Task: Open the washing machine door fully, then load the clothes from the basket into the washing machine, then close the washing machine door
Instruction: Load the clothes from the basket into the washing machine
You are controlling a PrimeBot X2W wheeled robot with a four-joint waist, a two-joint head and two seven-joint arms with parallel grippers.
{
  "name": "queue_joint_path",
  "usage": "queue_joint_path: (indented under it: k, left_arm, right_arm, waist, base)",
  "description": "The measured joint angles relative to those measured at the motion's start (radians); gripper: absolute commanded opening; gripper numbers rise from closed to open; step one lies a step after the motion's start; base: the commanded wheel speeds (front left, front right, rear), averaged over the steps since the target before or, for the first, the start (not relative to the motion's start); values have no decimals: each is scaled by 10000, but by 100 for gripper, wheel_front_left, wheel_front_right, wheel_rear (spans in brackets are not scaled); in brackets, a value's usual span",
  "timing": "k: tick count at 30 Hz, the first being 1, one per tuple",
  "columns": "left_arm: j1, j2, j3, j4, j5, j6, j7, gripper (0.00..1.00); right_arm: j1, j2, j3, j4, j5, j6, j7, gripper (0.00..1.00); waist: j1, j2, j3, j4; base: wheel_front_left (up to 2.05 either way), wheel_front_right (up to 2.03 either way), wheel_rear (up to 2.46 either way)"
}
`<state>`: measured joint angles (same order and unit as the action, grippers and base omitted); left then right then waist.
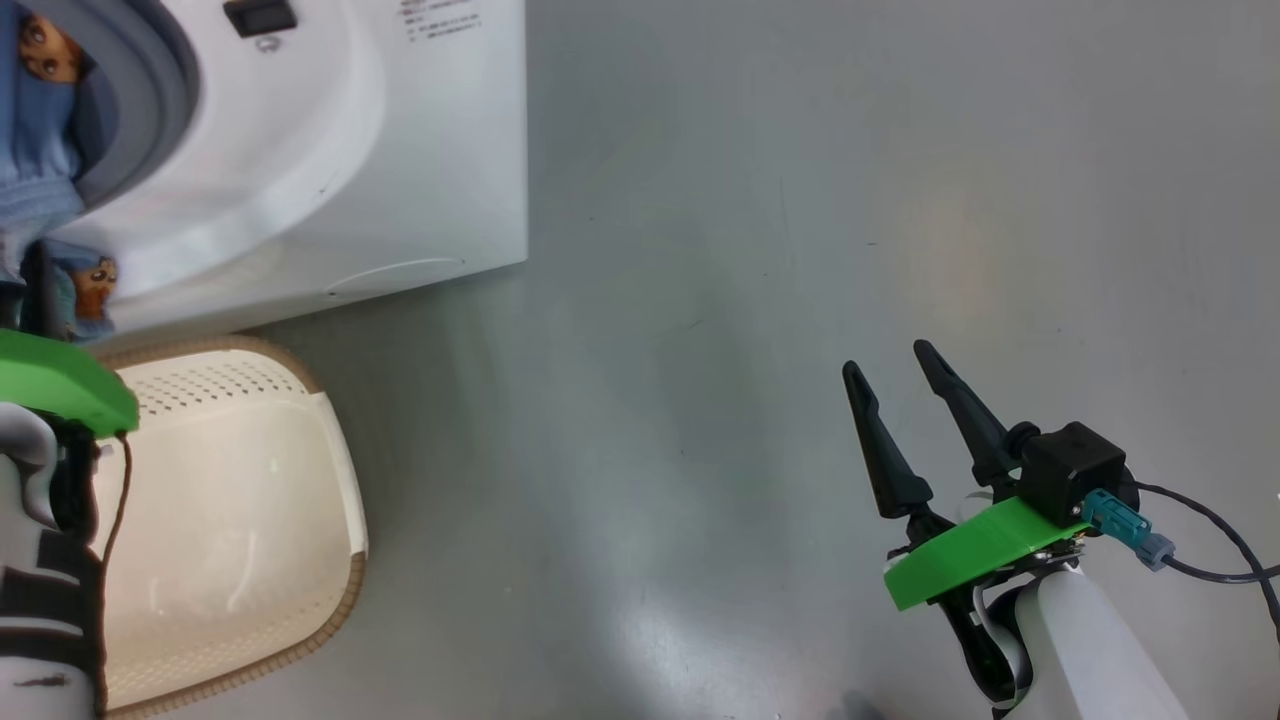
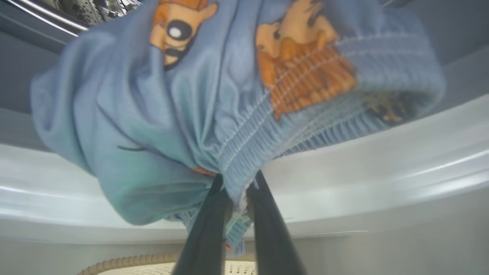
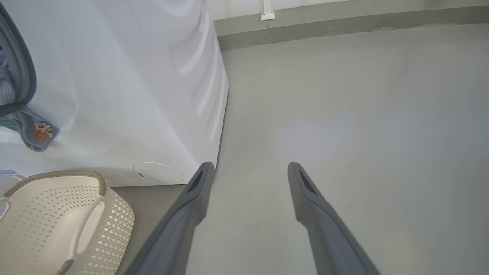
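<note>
The clothes [image 2: 153,114], light blue with orange cartoon figures, hang over the lower lip of the washing machine [image 1: 400,150] opening. My left gripper [image 2: 238,179] is shut on their gathered waistband from below. In the head view the clothes [image 1: 40,150] spill from the grey gasket [image 1: 150,90] at the far left, with my left gripper [image 1: 38,262] just under them. The basket [image 1: 340,600] stands on the floor below, its cream inside bare where it shows. My right gripper [image 1: 888,358] hangs open over the floor, well to the right. The washing machine door is out of view.
Grey floor [image 1: 800,200] stretches wide to the right of the machine. In the right wrist view, the machine's white side [image 3: 133,95], its round flap [image 3: 158,172], the basket [image 3: 57,173] and a dangling bit of clothes [image 3: 36,131] lie left of my open right gripper [image 3: 248,166].
</note>
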<state>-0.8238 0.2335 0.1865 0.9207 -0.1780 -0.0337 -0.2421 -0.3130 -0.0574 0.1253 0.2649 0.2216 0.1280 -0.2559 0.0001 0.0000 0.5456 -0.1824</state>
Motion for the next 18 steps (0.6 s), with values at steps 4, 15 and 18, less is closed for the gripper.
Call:
queue_joint_path:
  k: [4, 15, 18]
  left_arm:
    - [278, 73, -247, -531, 410, 178, 33, 0]
    - [242, 339, -744, -1214, 759, 251, 199, 0]
    - [371, 299, -721, -1465, 654, 247, 309, 0]
  right_arm:
    - [-1, 0, 23, 27, 10, 0, 0, 100]
    - [6, 2, 161, 119, 104, 0, 0, 100]
    - [13, 2, 188, 140, 104, -2, 0, 100]
  waist:
    - [0, 0, -61, 94]
    - [-2, 0, -396, 252]
    - [-2, 0, -489, 254]
  base:
    - [0, 0, 0]
    - [0, 0, 0]
    - [0, 0, 0]
